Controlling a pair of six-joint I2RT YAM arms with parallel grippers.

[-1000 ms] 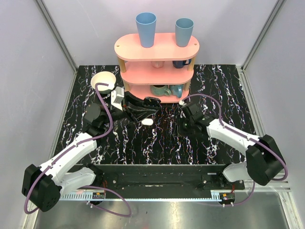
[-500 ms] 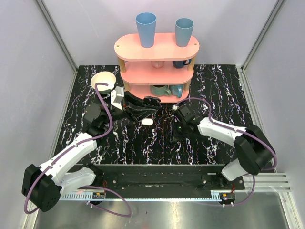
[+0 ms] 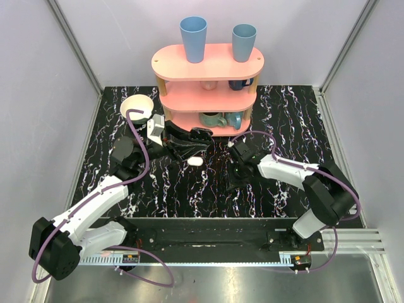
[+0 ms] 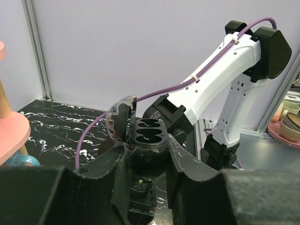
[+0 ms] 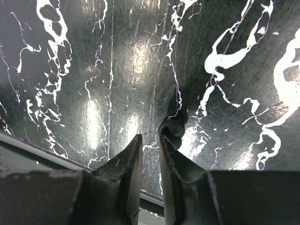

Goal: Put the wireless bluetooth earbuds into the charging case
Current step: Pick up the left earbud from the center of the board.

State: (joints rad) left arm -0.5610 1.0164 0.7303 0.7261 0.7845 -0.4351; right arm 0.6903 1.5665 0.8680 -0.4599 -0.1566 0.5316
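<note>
Soft, even light from overhead filled the top view. The shelf [image 3: 208,66] threw only a faint shadow on the counter [image 3: 208,189]. Everything there was sharp, though the frame posts [image 3: 76,47] leaned outward at the edges. From the left wrist, the left claw [image 4: 149,157] loomed dark and blurred in the foreground, while the charging case [image 4: 147,133] it gripped showed fairly crisp against a flat, pale wall [image 4: 117,47]. Under the right wrist, the glossy counter bounced hazy patches of glare, and the right claw [image 5: 150,139] sat in shadow, its base blurred.
</note>
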